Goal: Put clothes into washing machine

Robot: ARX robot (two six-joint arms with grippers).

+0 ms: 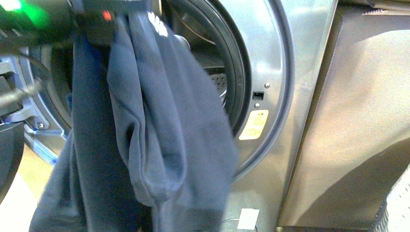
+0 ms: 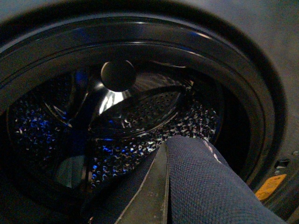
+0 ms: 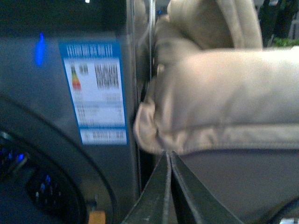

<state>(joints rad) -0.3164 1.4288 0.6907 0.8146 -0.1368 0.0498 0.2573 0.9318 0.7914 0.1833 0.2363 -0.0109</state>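
The left arm reaches in from about 10 o'clock in the front view. It is held high, with the left gripper level with the upper part of the porthole of the washing machine. Its jaws are pressed together and pinch the clothes. The navy knit covers one finger, and the other finger shows bare. The garment hangs from the grip in long folds down to 6 o'clock and covers the left half of the opening. It is outside the drum, in front of the black gasket. The left wrist camera looks straight into the drum mouth, and the perforated steel is unobstructed beyond the fingertips. To the right of the cloth, the gasket rim shows from 12 to 4 o'clock. A grey-brown box stands just beside the machine at 3 o'clock, and a white basket sits at 5 o'clock. The right gripper is closed with nothing between its fingers. It is near the gap between the machine's blue-white label and a beige cloth.
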